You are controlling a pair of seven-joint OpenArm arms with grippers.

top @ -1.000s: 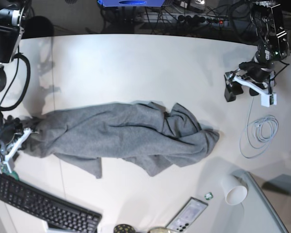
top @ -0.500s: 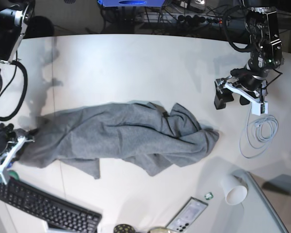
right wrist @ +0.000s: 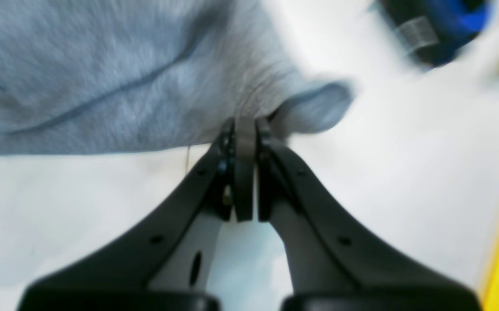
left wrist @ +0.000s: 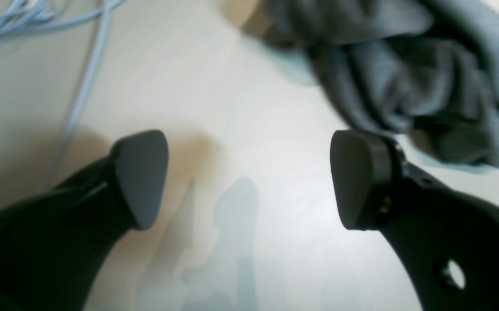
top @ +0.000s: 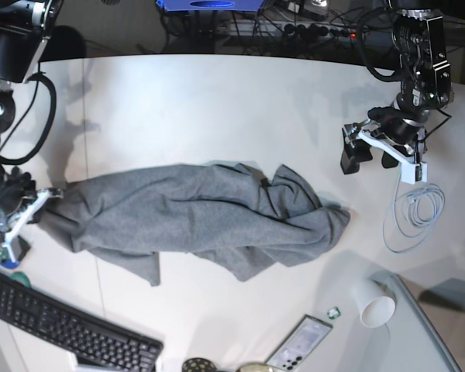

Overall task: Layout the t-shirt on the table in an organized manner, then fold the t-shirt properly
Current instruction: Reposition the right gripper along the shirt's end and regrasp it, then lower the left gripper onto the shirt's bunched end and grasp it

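Note:
The grey t-shirt (top: 201, 217) lies bunched in a long crumpled band across the white table (top: 217, 108). In the base view my right gripper (top: 48, 198) is at the shirt's left end. The right wrist view shows that gripper (right wrist: 244, 125) shut on a pinch of the t-shirt (right wrist: 102, 73) at its edge, just over the table (right wrist: 383, 151). My left gripper (top: 368, 157) hangs open above bare table, up and to the right of the shirt's right end. In the left wrist view this gripper (left wrist: 249, 179) holds nothing, and the t-shirt (left wrist: 405, 77) lies beyond its right finger.
A coiled pale cable (top: 415, 213) lies right of the shirt, also in the left wrist view as the cable (left wrist: 77, 99). A black keyboard (top: 62, 329), a phone (top: 298, 345), a paper cup (top: 374, 304) and a grey corner panel (top: 422, 337) line the near edge.
My right gripper dipped toward the keyboard, then came back up and rightward, still pinching the shirt's left end. My left gripper moved left toward the shirt's right end, staying open.

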